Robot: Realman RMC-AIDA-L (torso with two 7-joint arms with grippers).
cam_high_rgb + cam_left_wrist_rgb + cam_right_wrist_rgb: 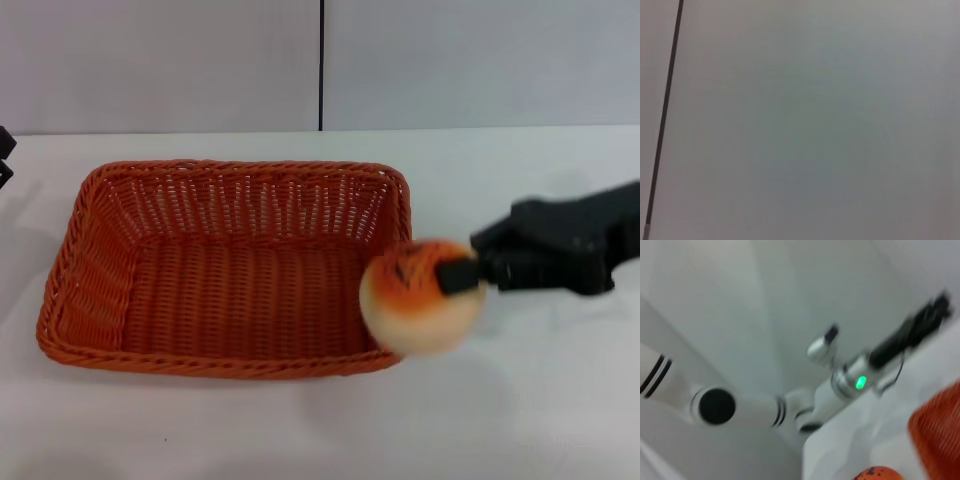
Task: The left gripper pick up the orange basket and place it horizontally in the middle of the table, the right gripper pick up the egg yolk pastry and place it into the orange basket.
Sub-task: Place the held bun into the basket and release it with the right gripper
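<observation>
The orange basket (230, 270) lies lengthwise across the middle of the white table (520, 400). My right gripper (455, 275) reaches in from the right and is shut on the egg yolk pastry (420, 300), held in the air over the basket's near right corner. In the right wrist view, the pastry's top (877, 473) and a corner of the basket (940, 425) show. The left gripper (4, 155) is parked at the far left edge of the table, away from the basket; the right wrist view shows it (930, 315) on its white arm with a green light.
A grey wall with a dark vertical seam (322, 65) stands behind the table. The left wrist view shows only that wall and the seam (665, 120).
</observation>
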